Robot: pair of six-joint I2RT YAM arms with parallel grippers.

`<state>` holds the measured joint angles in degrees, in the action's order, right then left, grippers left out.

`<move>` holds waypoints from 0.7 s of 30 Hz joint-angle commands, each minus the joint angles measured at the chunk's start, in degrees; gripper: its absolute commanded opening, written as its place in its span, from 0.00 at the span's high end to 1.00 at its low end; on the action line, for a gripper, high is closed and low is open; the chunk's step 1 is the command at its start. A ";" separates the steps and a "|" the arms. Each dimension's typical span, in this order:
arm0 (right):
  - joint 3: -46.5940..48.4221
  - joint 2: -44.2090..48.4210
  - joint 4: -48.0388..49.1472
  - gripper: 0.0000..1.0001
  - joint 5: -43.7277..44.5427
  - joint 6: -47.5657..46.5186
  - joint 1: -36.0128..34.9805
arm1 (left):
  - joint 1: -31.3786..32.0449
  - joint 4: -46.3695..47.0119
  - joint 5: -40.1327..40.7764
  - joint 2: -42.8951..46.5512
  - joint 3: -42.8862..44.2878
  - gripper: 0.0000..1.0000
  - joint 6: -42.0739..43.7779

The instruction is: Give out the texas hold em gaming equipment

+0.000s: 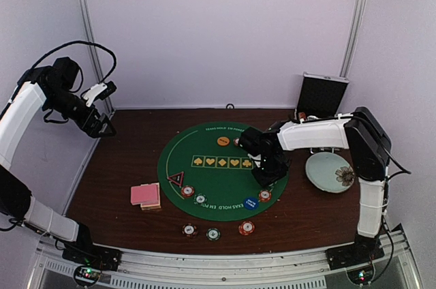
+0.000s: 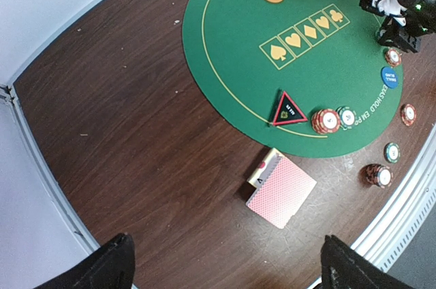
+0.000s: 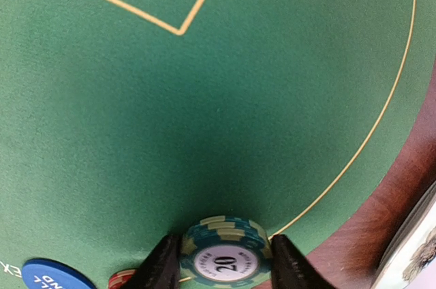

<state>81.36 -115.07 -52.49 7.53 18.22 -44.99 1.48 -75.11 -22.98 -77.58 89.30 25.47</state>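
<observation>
My right gripper (image 3: 221, 262) is low over the right edge of the green poker mat (image 1: 211, 149), partly open around a short stack of green striped chips (image 3: 223, 242) marked 20. A red chip (image 3: 122, 279) and the blue small blind disc (image 3: 54, 277) lie just left of it. From above, the right gripper (image 1: 268, 178) sits beside the red chip (image 1: 265, 195) and the blue disc (image 1: 251, 203). The pink-backed playing cards (image 1: 145, 195) lie off the mat at the left. My left gripper (image 1: 102, 127) hangs open and high at the far left, above the cards (image 2: 281, 191).
More chips rest at the mat's lower left (image 1: 187, 191) and on the wood near the front edge (image 1: 213, 234). An orange disc (image 1: 223, 141) and a black-and-red triangle marker (image 1: 176, 180) lie on the mat. A floral plate (image 1: 330, 172) and a black case (image 1: 322, 95) stand at the right.
</observation>
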 commanded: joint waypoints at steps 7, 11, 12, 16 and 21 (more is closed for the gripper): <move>3.30 4.55 -2.86 0.34 3.17 0.59 0.55 | -0.42 0.21 -0.31 -0.23 1.40 0.02 0.73; 7.18 7.47 -4.84 0.29 3.52 0.42 -2.47 | -0.42 0.21 -0.49 -0.15 1.32 0.02 0.63; 8.55 7.69 -5.72 0.27 3.60 0.42 -3.89 | -0.42 0.15 -0.50 -0.13 1.32 0.02 0.56; 14.92 6.61 -8.29 0.20 2.93 0.32 -12.72 | -0.42 0.15 -0.74 0.11 0.95 0.02 0.37; 25.32 0.36 -11.18 0.11 -2.67 -1.08 -23.02 | -0.42 0.18 -1.21 0.64 0.41 0.02 0.19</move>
<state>100.36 -110.56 -59.77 9.02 18.20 -61.89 1.48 -75.11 -23.18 -77.58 89.38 25.45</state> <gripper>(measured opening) 0.865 0.976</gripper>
